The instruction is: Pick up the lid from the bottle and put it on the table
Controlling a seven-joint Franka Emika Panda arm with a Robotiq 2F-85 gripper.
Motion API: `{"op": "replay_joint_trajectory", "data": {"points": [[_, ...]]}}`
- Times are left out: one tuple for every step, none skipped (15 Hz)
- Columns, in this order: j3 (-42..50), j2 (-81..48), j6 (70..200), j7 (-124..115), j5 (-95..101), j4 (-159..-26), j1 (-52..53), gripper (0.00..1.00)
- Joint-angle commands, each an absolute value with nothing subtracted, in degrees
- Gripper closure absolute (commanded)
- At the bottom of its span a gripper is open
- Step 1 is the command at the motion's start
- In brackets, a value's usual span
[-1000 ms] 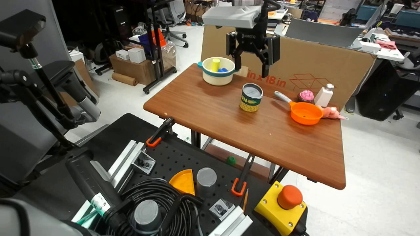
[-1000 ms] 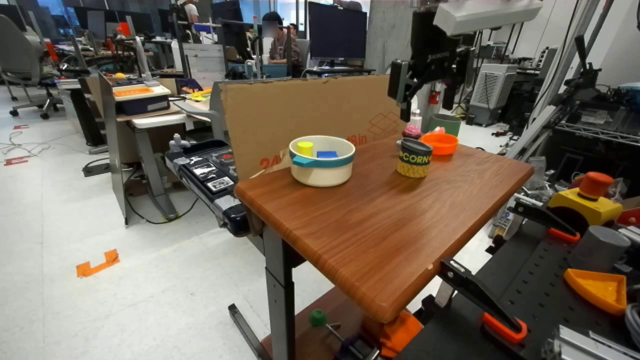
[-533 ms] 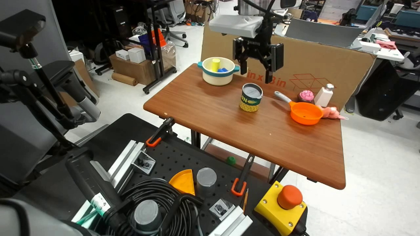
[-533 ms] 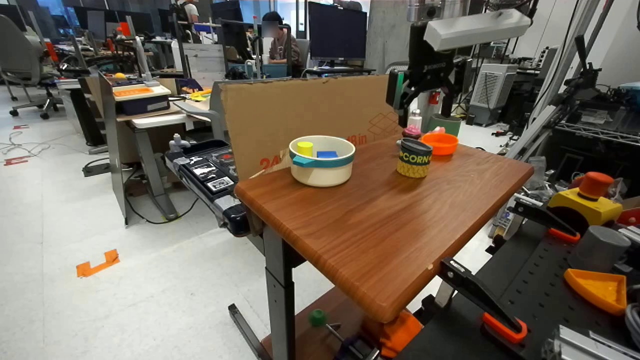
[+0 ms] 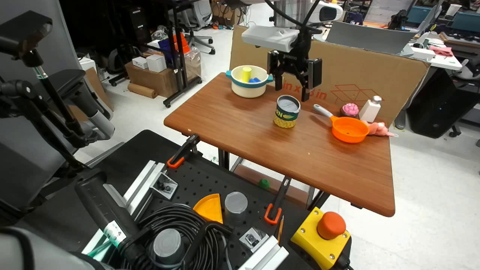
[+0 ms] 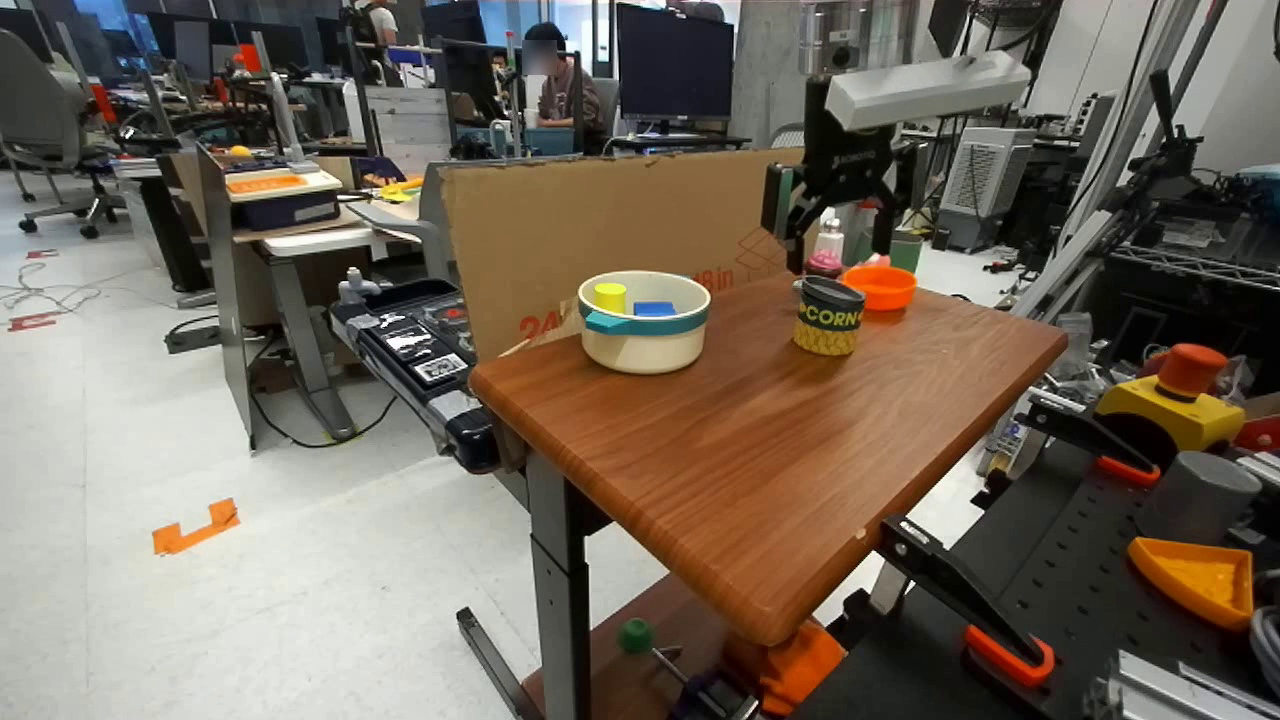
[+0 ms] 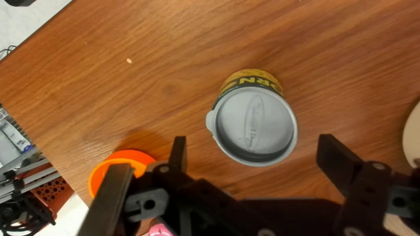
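Visually, confirmed the lid (image 7: 256, 121) seated on top of the bottle (image 5: 285, 117), face up, with tab (image 7: 210, 120) pointing left in the wrist view. Recorded the bottle as upright, long axis vertical, standing on the table (image 5: 232, 122) between the pot (image 5: 249, 91) at left and the orange pan (image 5: 349, 135) at right in an exterior view. Read "CORN" on the label (image 6: 830, 318); noted embossed script within an oval on the lid, not fully legible. Found the gripper (image 5: 292, 93) pointing down above the lid, with fingers (image 7: 178, 152) spread wide apart, holding nothing.
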State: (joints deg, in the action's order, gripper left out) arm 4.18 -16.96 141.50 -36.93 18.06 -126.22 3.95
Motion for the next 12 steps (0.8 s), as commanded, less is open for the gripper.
{"op": "replay_joint_trajectory", "data": {"points": [[4.1,-17.5,140.8,-35.7,13.6,-125.4,4.6,0.0],[4.3,-17.5,140.7,-36.8,13.4,-125.3,5.0,0.0],[4.6,-17.5,140.8,-37.8,13.7,-125.3,5.4,0.0],[4.7,-17.4,140.8,-38.2,13.7,-125.3,5.7,0.0],[4.9,-17.3,140.7,-38.7,14.1,-125.3,5.9,0.0],[4.9,-17.3,140.6,-39.0,14.2,-125.2,6.1,0.0],[5.0,-17.3,140.5,-39.3,14.4,-125.1,6.2,0.0],[5.1,-17.4,140.6,-39.5,14.6,-125.1,6.3,0.0],[5.3,-17.6,140.6,-39.7,14.9,-125.1,6.3,0.0],[5.4,-17.8,140.5,-40.0,15.1,-125.0,6.3,0.0],[5.8,-18.4,140.4,-40.8,15.8,-124.6,6.5,0.0],[6.2,-18.8,140.1,-41.4,16.3,-124.3,6.5,0.0]]}}
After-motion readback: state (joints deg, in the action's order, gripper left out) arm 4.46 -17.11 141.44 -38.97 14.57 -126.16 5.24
